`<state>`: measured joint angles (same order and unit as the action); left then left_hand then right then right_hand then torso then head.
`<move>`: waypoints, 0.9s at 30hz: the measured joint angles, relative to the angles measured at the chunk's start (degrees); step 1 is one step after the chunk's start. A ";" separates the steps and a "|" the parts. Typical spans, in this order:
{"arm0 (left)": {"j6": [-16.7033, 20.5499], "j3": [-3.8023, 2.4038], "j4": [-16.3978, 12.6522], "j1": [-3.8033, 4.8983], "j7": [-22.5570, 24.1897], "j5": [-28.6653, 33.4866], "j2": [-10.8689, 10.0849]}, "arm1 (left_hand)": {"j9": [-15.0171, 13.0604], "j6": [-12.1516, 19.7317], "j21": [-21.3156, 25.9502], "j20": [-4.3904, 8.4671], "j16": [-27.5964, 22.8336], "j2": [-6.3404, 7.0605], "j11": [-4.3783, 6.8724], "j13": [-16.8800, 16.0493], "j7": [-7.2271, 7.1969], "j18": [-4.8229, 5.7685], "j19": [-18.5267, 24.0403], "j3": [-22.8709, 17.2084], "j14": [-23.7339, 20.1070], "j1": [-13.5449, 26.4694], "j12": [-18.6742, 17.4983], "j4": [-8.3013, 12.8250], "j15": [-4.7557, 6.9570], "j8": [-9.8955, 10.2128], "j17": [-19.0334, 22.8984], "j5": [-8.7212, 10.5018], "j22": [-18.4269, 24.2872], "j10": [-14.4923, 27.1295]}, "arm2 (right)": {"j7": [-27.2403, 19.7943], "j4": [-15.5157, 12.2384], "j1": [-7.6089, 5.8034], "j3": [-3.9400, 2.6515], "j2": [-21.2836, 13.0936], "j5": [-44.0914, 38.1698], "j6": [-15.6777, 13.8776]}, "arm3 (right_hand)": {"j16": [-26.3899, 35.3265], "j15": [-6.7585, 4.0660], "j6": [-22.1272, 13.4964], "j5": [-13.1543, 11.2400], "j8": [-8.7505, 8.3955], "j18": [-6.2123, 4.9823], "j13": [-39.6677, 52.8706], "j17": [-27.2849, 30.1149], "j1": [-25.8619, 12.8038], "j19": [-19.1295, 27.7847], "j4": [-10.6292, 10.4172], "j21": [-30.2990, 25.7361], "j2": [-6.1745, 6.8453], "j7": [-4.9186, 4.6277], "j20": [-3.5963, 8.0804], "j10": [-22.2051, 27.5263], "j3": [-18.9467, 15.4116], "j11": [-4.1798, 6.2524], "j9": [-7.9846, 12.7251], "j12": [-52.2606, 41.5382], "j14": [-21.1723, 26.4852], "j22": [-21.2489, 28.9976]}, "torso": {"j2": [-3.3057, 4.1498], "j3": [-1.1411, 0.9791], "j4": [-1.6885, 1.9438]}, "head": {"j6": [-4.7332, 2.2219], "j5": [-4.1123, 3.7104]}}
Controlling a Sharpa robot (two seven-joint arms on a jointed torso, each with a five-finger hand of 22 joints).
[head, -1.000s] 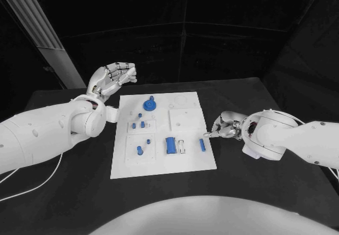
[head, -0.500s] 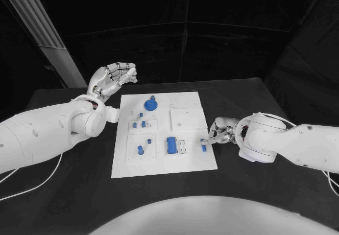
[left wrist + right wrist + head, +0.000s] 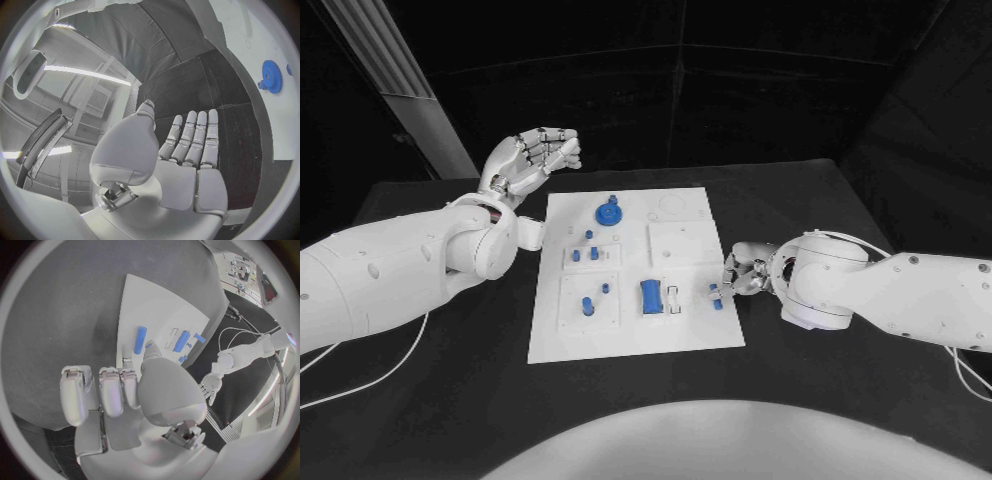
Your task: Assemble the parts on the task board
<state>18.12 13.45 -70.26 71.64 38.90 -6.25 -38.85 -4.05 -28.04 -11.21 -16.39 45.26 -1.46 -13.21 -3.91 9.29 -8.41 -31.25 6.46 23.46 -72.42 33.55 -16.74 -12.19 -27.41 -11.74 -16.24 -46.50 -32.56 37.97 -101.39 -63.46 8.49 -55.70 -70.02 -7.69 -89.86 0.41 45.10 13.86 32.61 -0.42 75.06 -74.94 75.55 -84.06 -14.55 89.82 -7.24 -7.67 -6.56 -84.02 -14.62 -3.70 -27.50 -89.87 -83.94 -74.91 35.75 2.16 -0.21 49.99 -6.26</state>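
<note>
The right hand [image 3: 743,274] rests at the board's [image 3: 629,335] right edge beside a blue pin [image 3: 715,296]; whether it grips anything is unclear. The left hand [image 3: 528,160] hovers empty, fingers loosely spread.

It looked like a robotics lab or test cell rather than any home or shop. A black tabletop [image 3: 473,400] stood inside an enclosure of dark cloth panels [image 3: 733,90] that walled it off at twelve o'clock and to three o'clock, with seams showing between the sheets. A pale metal beam [image 3: 401,85] slanted up at about ten o'clock. Thin white cables [image 3: 365,375] trailed across the tabletop at eight o'clock. Beyond the cloth, the left wrist view caught long ceiling strip lights [image 3: 87,72] and a wall vent [image 3: 97,100], as in an industrial hall.
</note>
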 measured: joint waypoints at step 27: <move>-0.07 0.00 -0.23 0.00 0.00 0.00 -0.04 | 0.00 0.00 0.00 0.00 0.00 0.00 0.00 0.00 0.00 0.00 0.00 0.00 0.00 0.00 0.00 0.00 0.00 0.00 -0.01 0.01 -0.01 0.00 | 1.06 2.16 -0.34 -0.66 3.17 -1.37 5.10 | 0.00 0.63 0.56 -4.25 -2.41 0.00 0.28 0.01 8.18 -0.01 8.92 0.00 0.41 -0.07 -0.42 0.19 9.62 -0.61 -4.49 0.04 0.01 0.00 | -0.04 -0.02 -0.01 | 0.00 0.14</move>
<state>18.05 13.45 -70.49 71.64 38.90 -6.25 -38.89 -4.05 -28.04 -11.21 -16.39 45.26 -1.46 -13.21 -3.91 9.29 -8.41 -31.25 6.45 23.46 -72.42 33.54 -16.74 -12.19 -27.41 -11.75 -16.23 -46.50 -32.56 39.03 -99.23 -63.80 7.83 -52.52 -71.39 -2.60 -89.86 1.04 45.66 9.62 30.20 -0.43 75.35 -74.93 83.72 -84.06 -5.62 89.82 -6.82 -7.74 -6.98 -83.83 -5.00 -4.31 -31.99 -89.83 -83.94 -74.91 35.71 2.14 -0.22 49.99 -6.11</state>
